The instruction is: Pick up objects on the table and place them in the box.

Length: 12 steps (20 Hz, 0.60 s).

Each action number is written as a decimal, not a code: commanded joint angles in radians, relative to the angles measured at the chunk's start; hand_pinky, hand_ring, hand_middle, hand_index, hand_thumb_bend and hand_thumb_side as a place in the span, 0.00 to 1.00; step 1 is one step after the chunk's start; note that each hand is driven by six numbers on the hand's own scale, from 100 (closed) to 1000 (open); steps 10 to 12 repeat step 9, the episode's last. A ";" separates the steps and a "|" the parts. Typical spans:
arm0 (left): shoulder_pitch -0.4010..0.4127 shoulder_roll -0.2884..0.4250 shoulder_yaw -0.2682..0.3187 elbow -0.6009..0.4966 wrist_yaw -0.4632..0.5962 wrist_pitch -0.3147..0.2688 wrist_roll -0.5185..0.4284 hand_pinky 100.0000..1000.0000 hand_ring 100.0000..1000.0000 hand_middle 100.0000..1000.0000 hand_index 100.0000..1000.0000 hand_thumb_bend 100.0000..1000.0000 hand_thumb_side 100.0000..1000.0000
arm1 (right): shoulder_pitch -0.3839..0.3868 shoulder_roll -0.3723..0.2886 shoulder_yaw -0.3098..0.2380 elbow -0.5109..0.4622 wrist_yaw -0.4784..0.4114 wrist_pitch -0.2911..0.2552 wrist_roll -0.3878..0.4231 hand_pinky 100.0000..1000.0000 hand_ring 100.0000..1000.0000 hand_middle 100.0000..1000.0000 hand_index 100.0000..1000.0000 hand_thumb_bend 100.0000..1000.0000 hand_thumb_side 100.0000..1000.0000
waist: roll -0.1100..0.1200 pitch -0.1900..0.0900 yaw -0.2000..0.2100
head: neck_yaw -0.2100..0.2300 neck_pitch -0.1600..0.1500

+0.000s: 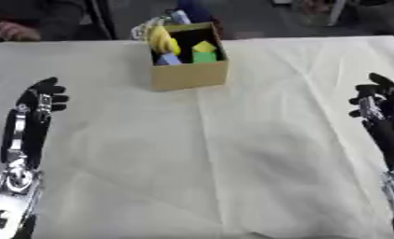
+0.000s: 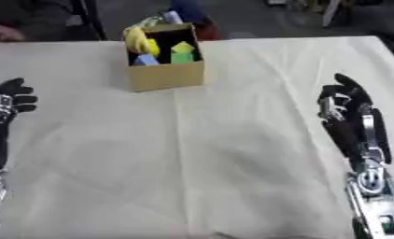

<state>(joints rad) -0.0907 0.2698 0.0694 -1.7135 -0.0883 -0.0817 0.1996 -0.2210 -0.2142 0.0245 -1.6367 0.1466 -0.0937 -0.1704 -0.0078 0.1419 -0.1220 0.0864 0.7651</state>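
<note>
We see a table [image 1: 233,163] covered in a pale cream cloth filling nearly the whole frame, creased in long folds down its middle. Our left arm comes up along the left edge, silver at the wrist and black above, and our left hand [image 1: 42,97] lies in the middle left of the frame with its fingers up and relaxed, holding nothing. Our right arm rises along the right edge in the same way, and our right hand [image 2: 344,100] sits at the middle right, fingers likewise slack and spread, gripping nothing.

Both hands are well apart from the cardboard box [image 1: 190,74], which stands on the cloth in the upper centre of the frame, close to the far edge of the table, its top open toward us. Inside it we make out a yellow banana-like shape [image 1: 162,41] leaning against the left wall, a blue block [image 1: 168,59] at the lower left, a green block [image 1: 204,57] at the right, and a small yellow block [image 1: 204,46] just above the green one; the shapes are blurred, so their exact forms are uncertain.
</note>
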 commanded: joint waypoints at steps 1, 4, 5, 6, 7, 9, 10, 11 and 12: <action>-0.004 0.002 0.009 -0.006 0.003 0.001 0.008 0.67 0.64 0.61 0.80 0.00 0.86 | -0.007 -0.005 -0.009 -0.011 -0.007 0.004 -0.003 0.50 0.61 0.67 0.88 0.00 0.59 | 0.014 0.002 -0.001 | 0.003 0.005; -0.005 -0.003 0.007 -0.004 0.005 0.002 0.008 0.67 0.64 0.61 0.79 0.00 0.86 | -0.007 -0.002 -0.006 -0.011 -0.007 0.006 0.000 0.50 0.60 0.66 0.88 0.00 0.60 | 0.015 0.002 -0.003 | 0.003 0.005; -0.005 -0.003 0.006 -0.004 0.008 0.002 0.007 0.67 0.64 0.61 0.79 0.00 0.86 | -0.006 -0.001 -0.006 -0.011 -0.007 0.007 0.002 0.50 0.60 0.66 0.88 0.00 0.60 | 0.015 0.002 -0.003 | 0.003 0.005; -0.005 -0.003 0.005 -0.003 0.011 0.002 0.006 0.67 0.64 0.61 0.80 0.00 0.86 | -0.006 0.000 -0.005 -0.011 -0.007 0.008 0.004 0.50 0.60 0.66 0.88 0.00 0.60 | 0.015 0.002 -0.003 | 0.003 0.005; -0.005 -0.004 0.005 -0.003 0.014 0.003 0.007 0.66 0.64 0.61 0.79 0.00 0.86 | -0.006 0.000 -0.004 -0.010 -0.006 0.009 0.006 0.50 0.60 0.66 0.88 0.00 0.60 | 0.015 0.003 -0.002 | 0.004 0.005; -0.005 -0.005 0.004 0.000 0.022 0.004 0.008 0.66 0.64 0.61 0.79 0.00 0.86 | -0.003 -0.001 -0.003 -0.008 -0.002 0.012 0.012 0.50 0.60 0.66 0.89 0.00 0.60 | 0.016 0.002 -0.001 | 0.005 0.005; -0.005 -0.005 0.004 0.000 0.022 0.004 0.008 0.66 0.64 0.61 0.79 0.00 0.86 | -0.003 -0.001 -0.003 -0.008 -0.002 0.012 0.012 0.50 0.60 0.66 0.89 0.00 0.60 | 0.016 0.002 -0.001 | 0.005 0.005; -0.005 -0.005 0.004 0.000 0.022 0.004 0.008 0.66 0.64 0.61 0.79 0.00 0.86 | -0.003 -0.001 -0.003 -0.008 -0.002 0.012 0.012 0.50 0.60 0.66 0.89 0.00 0.60 | 0.016 0.002 -0.001 | 0.005 0.005; -0.005 -0.005 0.004 0.000 0.022 0.004 0.008 0.66 0.64 0.61 0.79 0.00 0.86 | -0.003 -0.001 -0.003 -0.008 -0.002 0.012 0.012 0.50 0.60 0.66 0.89 0.00 0.60 | 0.016 0.002 -0.001 | 0.005 0.005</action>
